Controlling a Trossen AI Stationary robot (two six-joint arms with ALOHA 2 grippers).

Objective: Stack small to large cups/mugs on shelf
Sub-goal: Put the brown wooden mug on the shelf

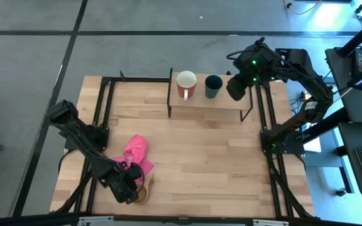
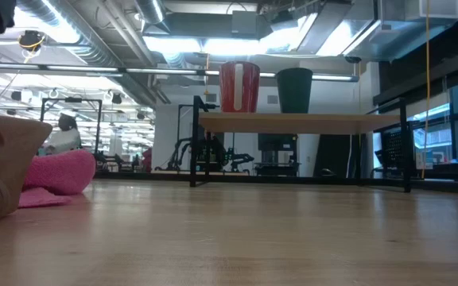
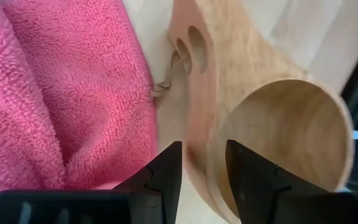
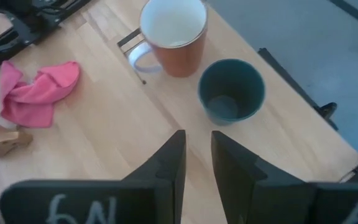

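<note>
The red mug (image 1: 186, 85) and the dark green cup (image 1: 213, 86) stand upright side by side on the shelf's wooden top (image 1: 225, 103), as the low view shows (image 2: 238, 86) (image 2: 293, 89). The tan wooden cup (image 1: 143, 196) lies tilted on the table at the near left, against the pink cloth (image 1: 136, 152). My left gripper (image 3: 202, 165) hovers just above the cup, slightly open, with the cup's handle base (image 3: 197, 124) in line with the gap. My right gripper (image 4: 197, 149) is slightly open and empty above the shelf's right part, beside the green cup (image 4: 231, 90).
The shelf stands at the table's far middle on thin black legs (image 2: 192, 143). Black frame rails (image 1: 103, 107) run along the table's left and right sides. Bare tabletop (image 1: 212, 163) lies between the shelf and the near edge.
</note>
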